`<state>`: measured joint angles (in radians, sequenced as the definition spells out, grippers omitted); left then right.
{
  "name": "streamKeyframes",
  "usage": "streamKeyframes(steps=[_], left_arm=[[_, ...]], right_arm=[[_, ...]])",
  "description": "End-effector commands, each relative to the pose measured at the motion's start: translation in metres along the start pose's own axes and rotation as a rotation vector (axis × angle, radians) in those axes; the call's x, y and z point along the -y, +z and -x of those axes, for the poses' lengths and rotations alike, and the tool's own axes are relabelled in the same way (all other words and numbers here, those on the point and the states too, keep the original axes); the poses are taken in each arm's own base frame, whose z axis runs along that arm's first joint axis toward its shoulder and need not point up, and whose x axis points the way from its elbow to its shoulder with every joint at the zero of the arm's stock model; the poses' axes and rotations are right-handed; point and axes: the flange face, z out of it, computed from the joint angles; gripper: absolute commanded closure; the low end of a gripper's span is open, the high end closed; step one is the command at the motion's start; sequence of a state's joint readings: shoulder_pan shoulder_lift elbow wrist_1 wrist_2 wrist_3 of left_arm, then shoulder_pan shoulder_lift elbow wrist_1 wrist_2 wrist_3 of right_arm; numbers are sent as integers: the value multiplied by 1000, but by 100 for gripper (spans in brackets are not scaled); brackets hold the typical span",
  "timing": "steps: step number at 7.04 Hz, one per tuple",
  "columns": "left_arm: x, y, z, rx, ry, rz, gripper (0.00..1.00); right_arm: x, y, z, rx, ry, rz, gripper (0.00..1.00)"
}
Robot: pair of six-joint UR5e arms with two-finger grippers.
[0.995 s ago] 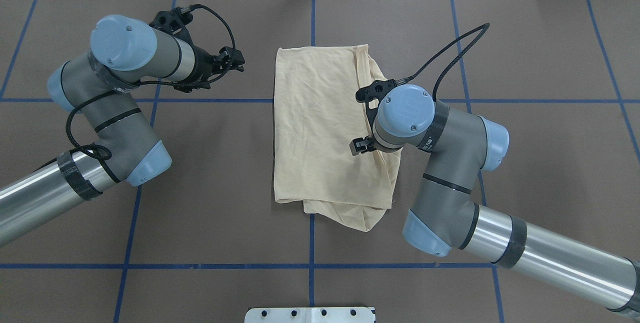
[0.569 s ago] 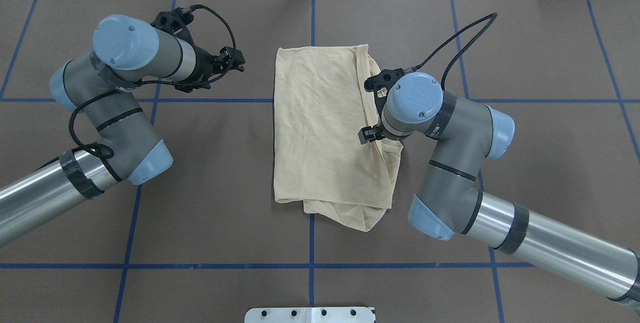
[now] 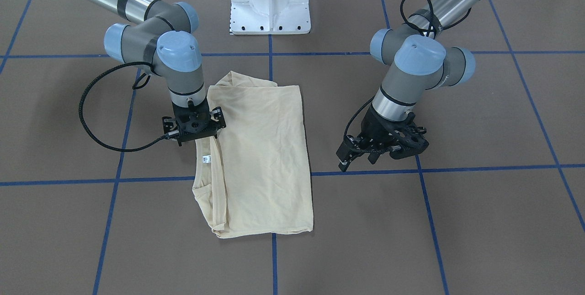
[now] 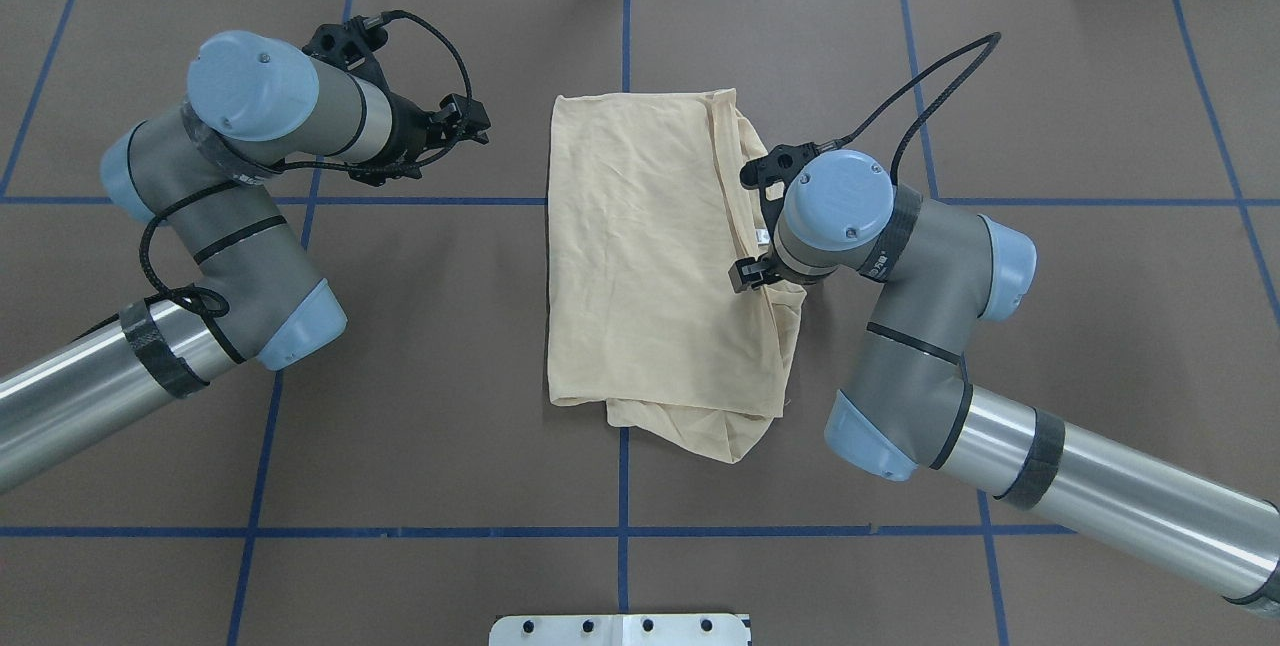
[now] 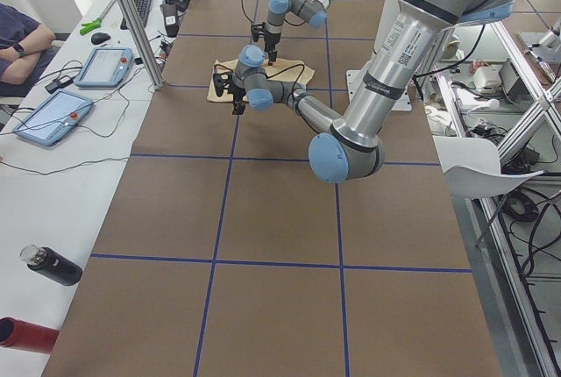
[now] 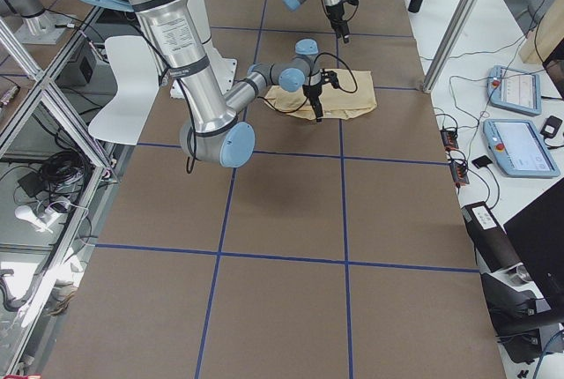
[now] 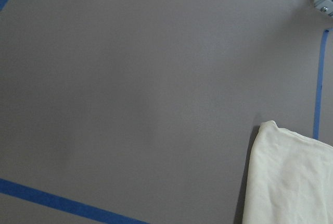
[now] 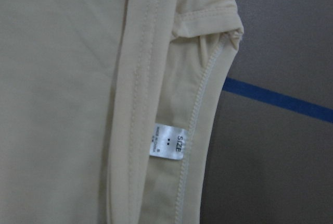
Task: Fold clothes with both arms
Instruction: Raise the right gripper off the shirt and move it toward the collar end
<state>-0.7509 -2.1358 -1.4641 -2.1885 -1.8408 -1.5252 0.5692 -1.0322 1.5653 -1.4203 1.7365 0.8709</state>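
Two robot arms work at a brown table (image 3: 457, 222), with a cream-yellow T-shirt (image 3: 265, 149) lying flat at its middle between them, folded into a long rectangle. The left gripper (image 3: 357, 160) hangs just above bare tabletop, well apart from the shirt. Its two fingers are spread with a clear gap and there is nothing between them. The right gripper (image 3: 195, 131) points straight down over the shirt edge on its own side, just beside the small white neck label (image 3: 206, 159). Its black body hides the fingertips (from where I stand I cannot tell whether the jaws are parted or closed, or whether they touch the cloth).

From overhead, the right arm's wrist covers most of its gripper, and the label barely shows at the wrist's edge. That view does show loose layers poking out at the shirt's end nearest the robot. The front-facing camera shows the label in the open neck. The right wrist camera brings it close: the word "SIZE", the stitched collar band (image 8: 138, 104), and a blue tape line (image 8: 281, 99) on the table beyond. The left wrist camera sees mostly brown surface and one corner of the shirt. The side views show the desk along the table's far edge, and the one from the robot's left shows a person's arm (image 5: 17, 39) resting by two tablets (image 5: 105, 66).
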Motion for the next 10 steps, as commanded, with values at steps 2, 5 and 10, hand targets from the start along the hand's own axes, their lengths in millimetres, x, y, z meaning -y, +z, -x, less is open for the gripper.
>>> streamKeyframes(steps=[2,5,10], left_arm=[[1,0,-4,-10,-2,-3,1],[0,0,-6,-12,-5,-1,1],[-1,-8,-20,-35,7,-4,1]], right_arm=[[11,2,-27,-10,-20,13,0],[12,4,-61,-10,-22,31,0],[71,-40,-21,61,-11,-35,0]])
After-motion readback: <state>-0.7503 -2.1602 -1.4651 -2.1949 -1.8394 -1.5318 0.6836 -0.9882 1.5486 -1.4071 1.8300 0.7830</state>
